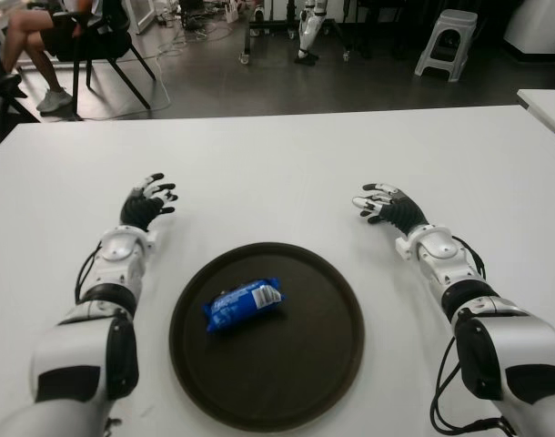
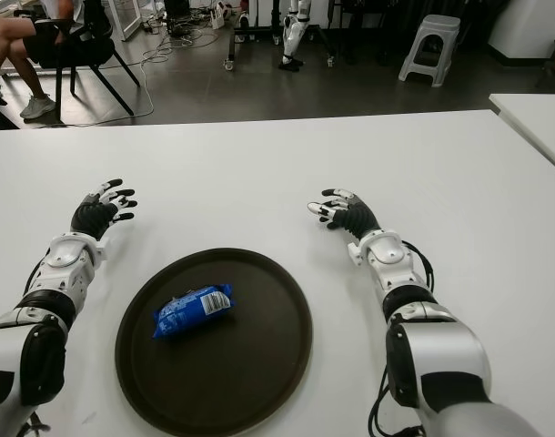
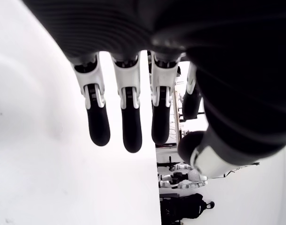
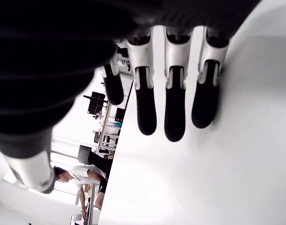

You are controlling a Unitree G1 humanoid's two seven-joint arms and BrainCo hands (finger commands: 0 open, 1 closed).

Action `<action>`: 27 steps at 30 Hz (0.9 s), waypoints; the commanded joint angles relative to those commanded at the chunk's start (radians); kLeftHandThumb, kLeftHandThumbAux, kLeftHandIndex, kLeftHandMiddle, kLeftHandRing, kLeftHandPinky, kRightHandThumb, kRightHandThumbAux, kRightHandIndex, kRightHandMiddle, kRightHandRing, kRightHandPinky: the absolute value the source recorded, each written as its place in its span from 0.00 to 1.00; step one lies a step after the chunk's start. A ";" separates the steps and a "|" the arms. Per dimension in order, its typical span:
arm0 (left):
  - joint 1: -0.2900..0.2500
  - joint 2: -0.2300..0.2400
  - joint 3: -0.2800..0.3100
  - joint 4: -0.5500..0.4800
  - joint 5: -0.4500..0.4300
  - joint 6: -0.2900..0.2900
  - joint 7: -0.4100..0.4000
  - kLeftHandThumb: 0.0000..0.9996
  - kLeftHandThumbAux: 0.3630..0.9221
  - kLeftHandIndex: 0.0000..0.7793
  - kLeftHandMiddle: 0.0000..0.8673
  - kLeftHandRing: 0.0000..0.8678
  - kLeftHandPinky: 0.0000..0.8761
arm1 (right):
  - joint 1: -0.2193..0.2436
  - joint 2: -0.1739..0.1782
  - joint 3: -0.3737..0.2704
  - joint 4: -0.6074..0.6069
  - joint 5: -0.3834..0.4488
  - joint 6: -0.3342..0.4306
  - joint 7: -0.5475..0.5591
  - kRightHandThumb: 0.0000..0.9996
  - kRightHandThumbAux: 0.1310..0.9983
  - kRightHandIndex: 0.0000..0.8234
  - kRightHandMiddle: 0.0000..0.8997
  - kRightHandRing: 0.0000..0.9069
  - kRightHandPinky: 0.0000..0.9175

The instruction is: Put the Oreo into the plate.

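Both hands are out over the white table (image 1: 277, 164), palms down, and neither has hold of anything. On the robot's left, the left hand (image 1: 147, 206) shows beyond the dark round plate (image 1: 332, 346) and off to its left side, its black fingers (image 3: 129, 126) loosely extended and a little apart; seen from its own wrist, only bare tabletop lies under them. On the right, the right hand (image 1: 387, 206) mirrors it, beyond the plate and off to its right side, fingers (image 4: 175, 117) likewise stretched out and relaxed, with nothing between them and the table. Whether either palm actually touches the tabletop I cannot tell. Between the two forearms, nearer the robot's body, sits the plate, flat on the table. Inside it, left of its middle, lies the blue Oreo packet (image 1: 244, 304), resting at a slight angle on the plate's floor and well apart from both hands. Past the far edge of the table the grey floor opens up: a black chair (image 1: 100, 45) at the far left with a seated person's legs (image 1: 27, 36) beside it, and a pale plastic stool (image 1: 448, 41) off to the far right.
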 joint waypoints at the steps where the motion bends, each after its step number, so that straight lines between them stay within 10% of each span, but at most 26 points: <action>1: -0.001 0.000 0.000 0.000 0.001 0.001 0.000 0.08 0.57 0.22 0.31 0.32 0.35 | -0.001 0.000 0.001 0.000 -0.001 -0.001 0.000 0.14 0.54 0.28 0.42 0.44 0.45; 27: -0.020 -0.006 -0.010 0.004 0.007 0.018 0.011 0.07 0.52 0.22 0.31 0.32 0.35 | -0.018 -0.006 0.012 0.001 -0.009 0.008 -0.020 0.13 0.58 0.29 0.44 0.46 0.47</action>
